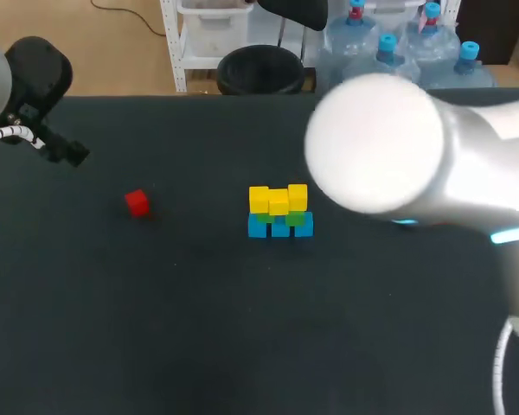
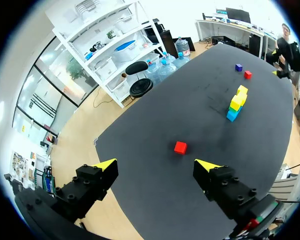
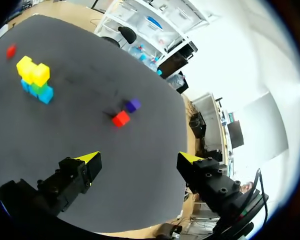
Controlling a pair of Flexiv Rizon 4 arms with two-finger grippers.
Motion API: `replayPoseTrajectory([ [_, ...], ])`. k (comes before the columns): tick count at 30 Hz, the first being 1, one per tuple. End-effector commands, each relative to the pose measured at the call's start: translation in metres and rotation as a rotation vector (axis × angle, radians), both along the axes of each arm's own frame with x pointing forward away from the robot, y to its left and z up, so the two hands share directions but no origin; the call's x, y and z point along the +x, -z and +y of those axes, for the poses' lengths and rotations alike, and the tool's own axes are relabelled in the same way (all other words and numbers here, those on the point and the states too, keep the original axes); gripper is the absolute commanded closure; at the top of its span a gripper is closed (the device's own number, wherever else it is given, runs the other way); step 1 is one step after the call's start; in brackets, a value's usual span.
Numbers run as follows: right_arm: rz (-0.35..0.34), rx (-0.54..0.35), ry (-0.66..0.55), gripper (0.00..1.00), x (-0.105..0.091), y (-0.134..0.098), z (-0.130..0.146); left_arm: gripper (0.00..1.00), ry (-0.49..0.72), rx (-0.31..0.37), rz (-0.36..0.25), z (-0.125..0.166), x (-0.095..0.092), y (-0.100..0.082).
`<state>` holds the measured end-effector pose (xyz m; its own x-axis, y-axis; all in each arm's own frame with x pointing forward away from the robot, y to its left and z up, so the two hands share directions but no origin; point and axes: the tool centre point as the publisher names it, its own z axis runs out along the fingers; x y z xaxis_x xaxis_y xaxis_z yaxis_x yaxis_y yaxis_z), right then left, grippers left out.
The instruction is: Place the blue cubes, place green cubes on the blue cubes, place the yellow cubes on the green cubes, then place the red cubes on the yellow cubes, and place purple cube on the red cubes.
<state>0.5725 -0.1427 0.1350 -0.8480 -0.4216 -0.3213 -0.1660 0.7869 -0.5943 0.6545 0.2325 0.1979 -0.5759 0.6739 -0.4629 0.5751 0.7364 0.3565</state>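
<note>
Here's the bench point(image 1: 242, 346), dark and wide, and right at its middle stands the build: blue cubes point(image 1: 279, 227) in a row at the bottom, green cubes point(image 1: 278, 217) showing as a thin band on top of them, yellow cubes point(image 1: 278, 199) crowning the lot. One yellow cube sits a little out of line with its neighbours.

Out at nine o'clock from the stack, well apart from it, a red cube point(image 1: 137, 202) lies alone on the bench.

The left arm point(image 1: 36, 73) sits at ten o'clock on the bench edge. Its left hand point(image 2: 156, 165) is released, fingers spread wide, nothing between them, and that lone red cube lies at twelve o'clock just ahead of it, with the stack farther on.

The right arm point(image 1: 415, 164) looms in from three o'clock, huge and blurred, covering that side of the bench. The right hand point(image 3: 140, 157) is released too, fingers wide apart and holding nothing. Ahead of it, around twelve o'clock, a second red cube point(image 3: 121, 118) lies on the bench with the purple cube point(image 3: 133, 105) just beside it on the far side; whether the two touch I cannot tell. The stack stands well beyond them, toward ten o'clock from the right hand
</note>
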Motion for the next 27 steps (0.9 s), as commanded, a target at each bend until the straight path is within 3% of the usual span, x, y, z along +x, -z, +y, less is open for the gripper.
replayPoseTrajectory([
  [1,-0.049,0.020,-0.056,0.00,-0.0038,0.0056,-0.0079,0.00,0.002,-0.001,0.001,0.0005,0.0009,0.0000],
  [22,-0.049,0.020,-0.056,0.00,-0.0038,0.0056,-0.0079,0.00,0.002,-0.001,0.001,0.0005,0.0009,0.0000],
  [23,-0.049,0.020,-0.056,0.00,-0.0038,0.0056,-0.0079,0.26,0.002,-0.001,0.001,0.0005,0.0009,0.0000],
  [24,-0.049,0.020,-0.056,0.00,-0.0038,0.0056,-0.0079,0.44,0.002,-0.001,0.001,0.0005,0.0009,0.0000],
  [26,-0.049,0.020,-0.056,0.00,-0.0038,0.0056,-0.0079,0.46,0.002,-0.001,0.001,0.0005,0.0009,0.0000],
  [27,-0.049,0.020,-0.056,0.00,-0.0038,0.0056,-0.0079,0.62,0.002,-0.001,0.001,0.0005,0.0009,0.0000],
])
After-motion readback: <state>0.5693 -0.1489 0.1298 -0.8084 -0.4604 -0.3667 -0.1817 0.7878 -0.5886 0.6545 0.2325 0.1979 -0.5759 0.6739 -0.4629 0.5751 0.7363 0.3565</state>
